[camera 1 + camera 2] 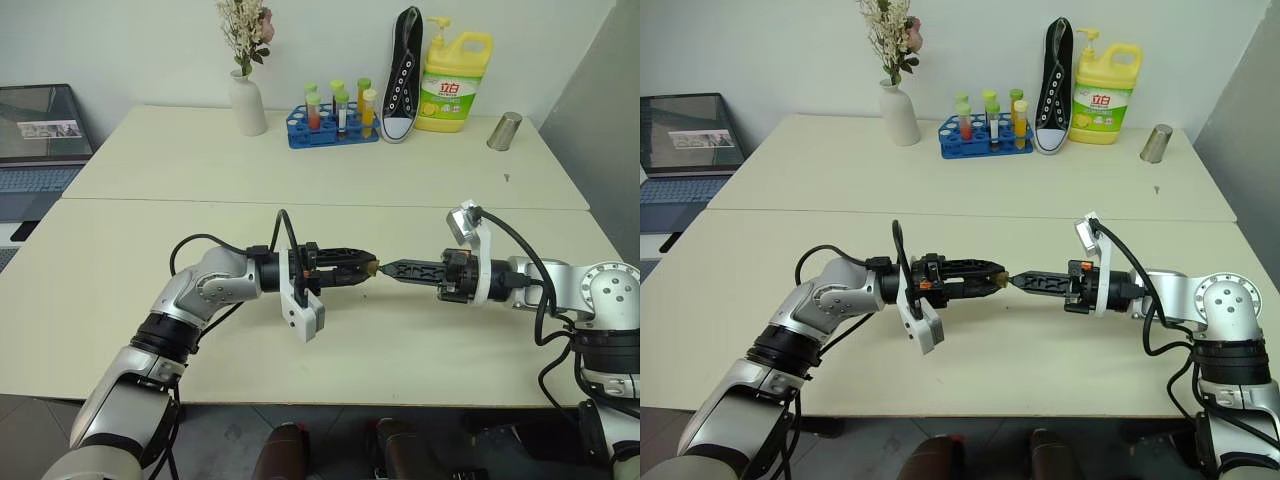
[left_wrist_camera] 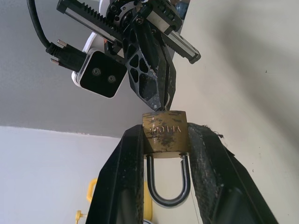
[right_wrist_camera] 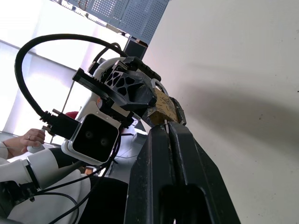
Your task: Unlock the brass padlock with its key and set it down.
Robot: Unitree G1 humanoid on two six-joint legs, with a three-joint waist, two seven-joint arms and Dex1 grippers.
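Above the middle of the near table, my two grippers meet tip to tip. The brass padlock is clamped by its body between the left gripper's fingers, and its silvery shackle points back toward the wrist. My left gripper points right and is shut on the padlock. My right gripper points left, its fingers pressed together against the padlock's key end. A thin silvery sliver of the key shows between the right fingertips, going into the padlock.
On the far table stand a white vase with dried flowers, a blue rack of tubes, a black sneaker, a yellow detergent bottle and a metal cup. A laptop sits far left. A person's hand shows behind.
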